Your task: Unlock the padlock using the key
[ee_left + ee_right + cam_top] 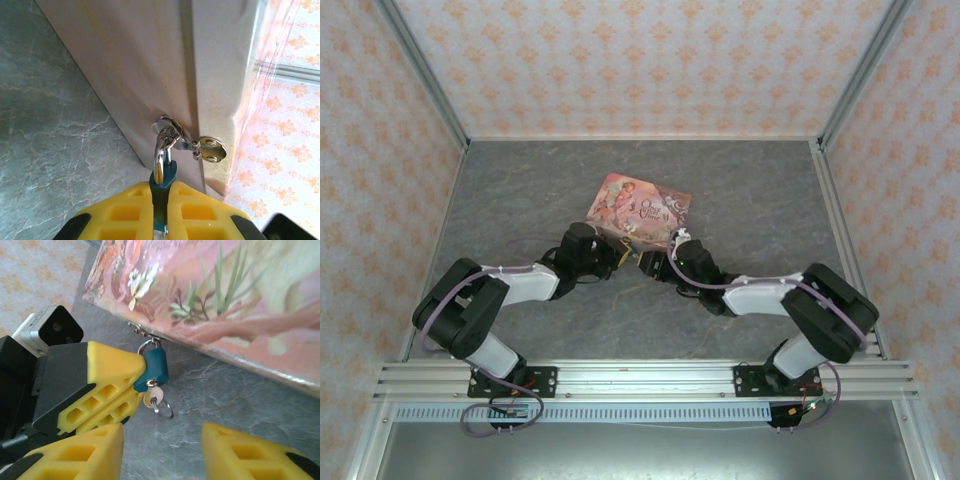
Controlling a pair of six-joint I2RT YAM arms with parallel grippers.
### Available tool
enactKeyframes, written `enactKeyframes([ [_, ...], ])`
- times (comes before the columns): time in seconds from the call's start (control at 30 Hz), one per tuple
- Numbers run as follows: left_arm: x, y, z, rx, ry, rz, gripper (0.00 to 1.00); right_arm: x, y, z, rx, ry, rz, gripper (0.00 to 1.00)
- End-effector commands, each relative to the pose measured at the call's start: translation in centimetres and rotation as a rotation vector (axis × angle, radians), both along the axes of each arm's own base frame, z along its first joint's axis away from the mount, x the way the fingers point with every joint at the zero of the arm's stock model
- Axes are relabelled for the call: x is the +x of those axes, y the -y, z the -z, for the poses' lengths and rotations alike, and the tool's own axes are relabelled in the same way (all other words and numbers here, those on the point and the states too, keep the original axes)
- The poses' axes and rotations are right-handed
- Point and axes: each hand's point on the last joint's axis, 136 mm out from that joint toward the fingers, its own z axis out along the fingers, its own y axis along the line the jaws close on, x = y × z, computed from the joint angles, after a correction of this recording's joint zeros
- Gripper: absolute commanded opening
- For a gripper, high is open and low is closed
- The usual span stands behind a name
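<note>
On the table [520, 200], the box [640, 205] lies flat, and both arms meet at its near edge. Clamped on the padlock [154, 369] is the left gripper [160, 187]. The lock hangs from the hasp [200, 147] on that edge, its long axis running away from the box toward the right gripper [162, 432]. That gripper's fingers stand apart and empty, near the key [151, 399]. The key appears seated in the lock's lower end, ahead and slightly left of the gap.

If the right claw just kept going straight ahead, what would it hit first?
Most likely the key under the blue padlock, which the left gripper pinches, though depth is unclear. The right gripper is open short of it.
</note>
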Motion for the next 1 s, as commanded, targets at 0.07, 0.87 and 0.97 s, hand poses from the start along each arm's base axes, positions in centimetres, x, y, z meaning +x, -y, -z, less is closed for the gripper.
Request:
enactKeyframes([
  [0.07, 0.1, 0.1, -1.8, 0.000, 0.014, -0.008, 0.00, -0.6, 3.2, -1.3, -0.251, 0.169, -0.039, 0.47],
  [0.87, -0.4, 0.3, -3.7, -0.019, 0.037, -0.001, 0.00, -3.8, 1.5, -4.6, -1.095, 1.026, -0.465, 0.53],
  [0.97, -0.5, 0.4, -3.8, -0.021, 0.038, -0.001, 0.00, -3.4, 1.1, -4.3, -1.143, 1.068, -0.474, 0.53],
])
